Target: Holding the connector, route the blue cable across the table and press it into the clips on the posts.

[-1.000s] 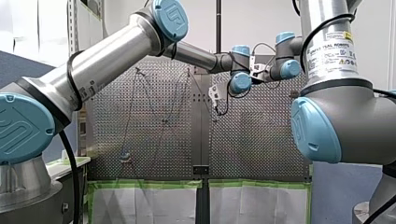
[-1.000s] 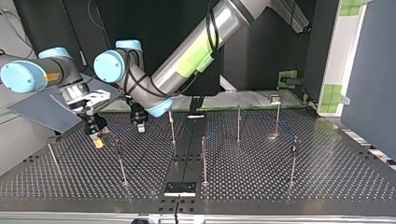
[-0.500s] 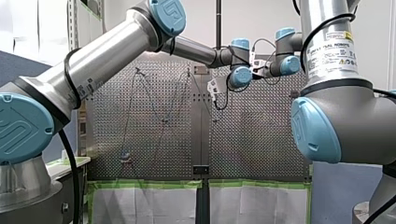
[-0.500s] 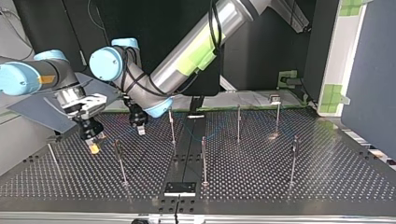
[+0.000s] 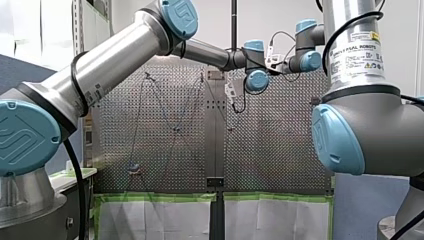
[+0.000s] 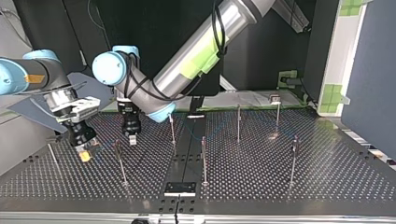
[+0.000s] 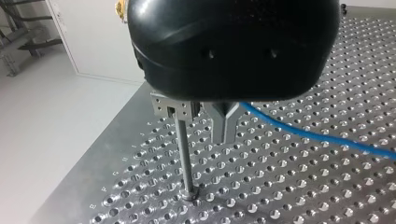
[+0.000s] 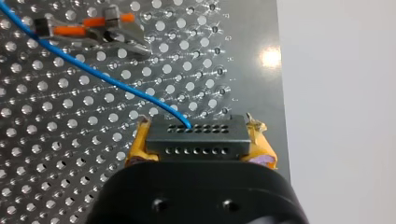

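Note:
My right gripper (image 8: 198, 140) is shut on the black connector (image 8: 196, 135), with a yellow pad on either side of it. The blue cable (image 8: 93, 65) leaves the connector's face and runs across the perforated table past a clip with orange levers (image 8: 88, 28). In the top view this gripper (image 6: 84, 154) hangs low at the left, beside a post (image 6: 121, 163). My left gripper (image 6: 132, 136) is shut and holds nothing. In the left wrist view its fingers (image 7: 224, 133) point down next to a clip post (image 7: 184, 154), and the blue cable (image 7: 317, 135) trails away beside them.
Several thin clip posts stand across the plate, among them posts at the middle (image 6: 203, 158), back (image 6: 238, 123) and right (image 6: 293, 158). A black bracket (image 6: 180, 188) sits at the near edge. The plate's edge (image 8: 275, 93) lies just beside the connector.
In the top view my right gripper has carried the connector leftward and nearer the camera. My left gripper has shifted a little the same way, staying shut.

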Tool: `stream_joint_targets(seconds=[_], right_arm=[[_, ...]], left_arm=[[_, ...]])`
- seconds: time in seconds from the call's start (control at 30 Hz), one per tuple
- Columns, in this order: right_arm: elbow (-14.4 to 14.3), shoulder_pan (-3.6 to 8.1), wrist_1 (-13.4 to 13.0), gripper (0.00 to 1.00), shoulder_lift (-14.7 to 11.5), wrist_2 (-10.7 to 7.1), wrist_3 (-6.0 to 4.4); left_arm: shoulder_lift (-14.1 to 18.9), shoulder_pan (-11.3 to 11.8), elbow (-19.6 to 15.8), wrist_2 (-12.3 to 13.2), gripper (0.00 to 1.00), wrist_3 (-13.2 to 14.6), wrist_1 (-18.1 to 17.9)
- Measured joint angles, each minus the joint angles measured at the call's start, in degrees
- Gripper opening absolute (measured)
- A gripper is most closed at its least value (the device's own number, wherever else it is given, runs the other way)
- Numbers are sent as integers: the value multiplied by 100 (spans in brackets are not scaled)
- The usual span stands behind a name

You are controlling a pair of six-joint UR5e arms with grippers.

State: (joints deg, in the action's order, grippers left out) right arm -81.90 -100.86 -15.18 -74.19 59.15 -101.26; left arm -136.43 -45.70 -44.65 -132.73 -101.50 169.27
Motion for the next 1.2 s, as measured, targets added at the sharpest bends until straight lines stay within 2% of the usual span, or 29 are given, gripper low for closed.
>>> stream_joint_targets(seconds=[0.23, 0.6, 0.87, 1.2], right_arm=[[4, -23, 45, 0, 2, 0, -1], [-122, -34, 100, 0, 13, 1, 46], [-137, -93, 101, 0, 18, 0, 105], [-137, -104, 86, 0, 5, 0, 121]], left_arm=[[-1, -27, -29, -148, 0, -8, 146], [6, -257, -427, -212, 0, -96, 177], [58, -217, -453, -562, 0, -238, 209], [128, -148, -452, -639, 0, -258, 178]])
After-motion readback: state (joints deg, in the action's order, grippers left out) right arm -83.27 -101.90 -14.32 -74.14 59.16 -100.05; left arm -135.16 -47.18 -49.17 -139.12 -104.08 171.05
